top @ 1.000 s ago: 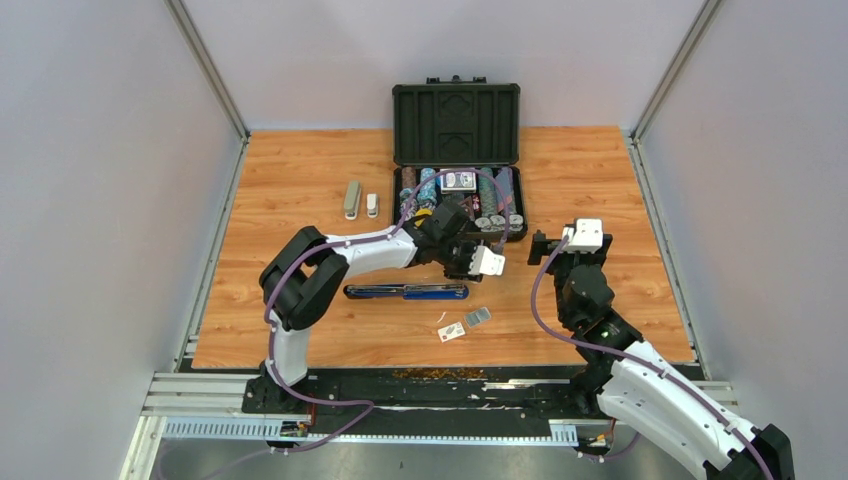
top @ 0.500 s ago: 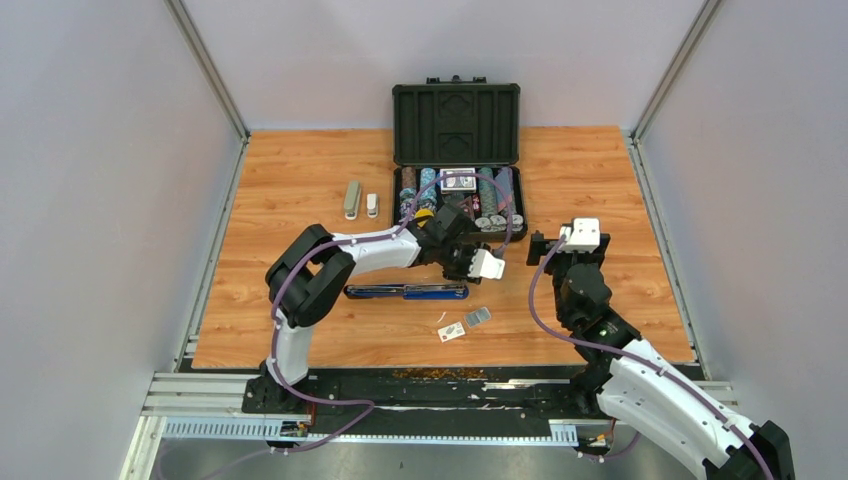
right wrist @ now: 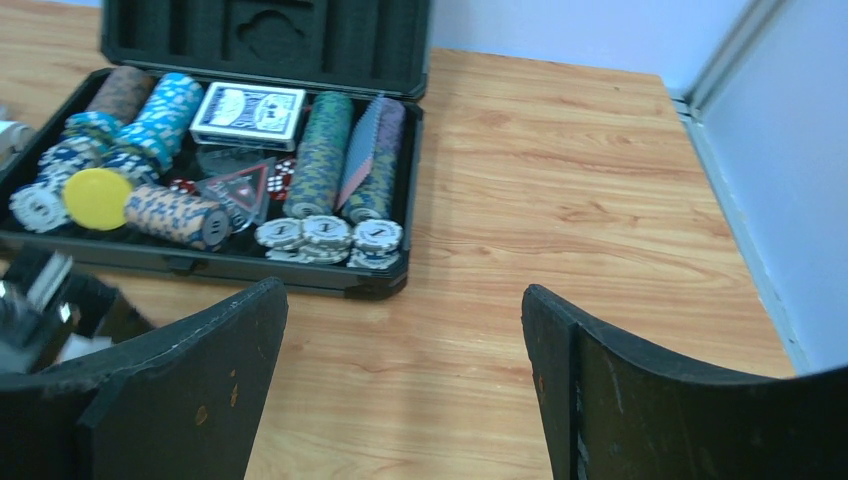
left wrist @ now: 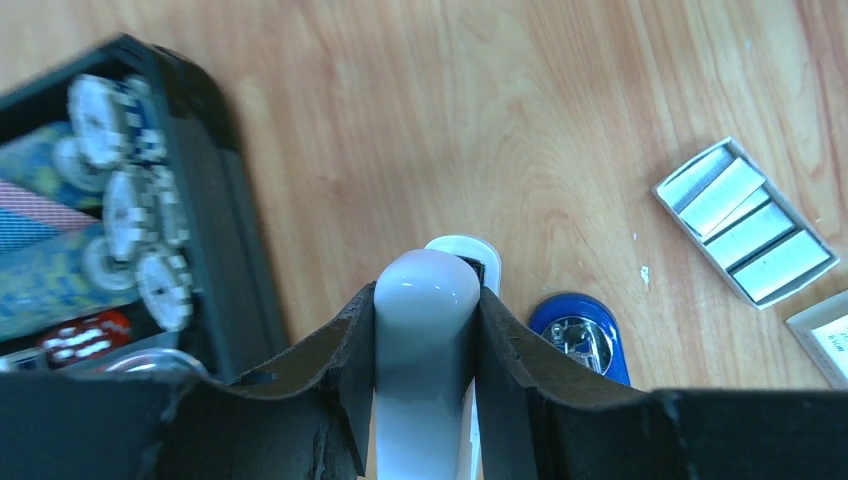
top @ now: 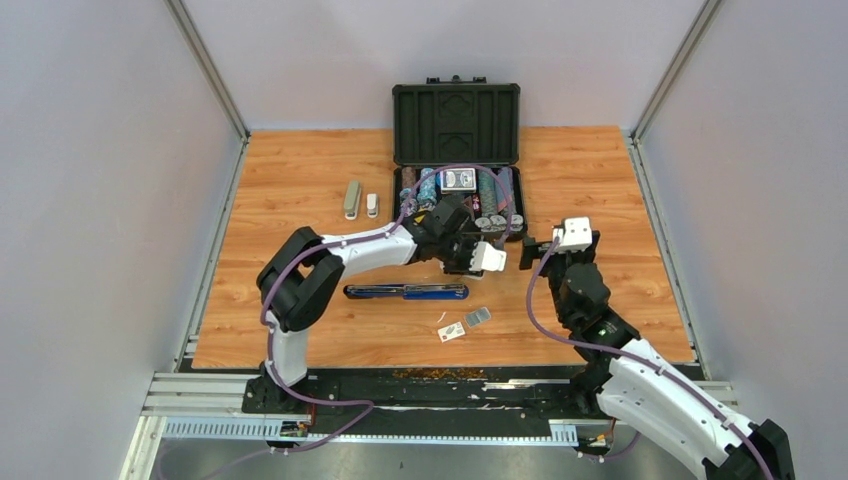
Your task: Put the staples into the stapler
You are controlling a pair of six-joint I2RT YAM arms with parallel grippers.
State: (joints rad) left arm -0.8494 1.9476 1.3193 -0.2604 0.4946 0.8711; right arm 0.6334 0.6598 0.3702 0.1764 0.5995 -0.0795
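well, left gripper (left wrist: 427, 300) clenches a white rounded object (left wrist: 424, 360); right gripper (right wrist: 400, 295) is released. best shed that, then pinch the staples (left wrist: 745, 222) at right squarely.

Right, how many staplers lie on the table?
3: grey-olive stapler and white stapler side by side left of the chip case, blue stapler mid-table. The left gripper grips a white object I cannot identify.

Bright, even light falls from above. The arms leave only small, soft shadows on the wooden table (top: 290, 170). The top view is sharp. In the left wrist view, the white rounded piece (left wrist: 425, 330) has a soft shine and the poker chips (left wrist: 130, 215) look blurry. In the right wrist view, the right fingers (right wrist: 190, 390) look dark and fuzzy.
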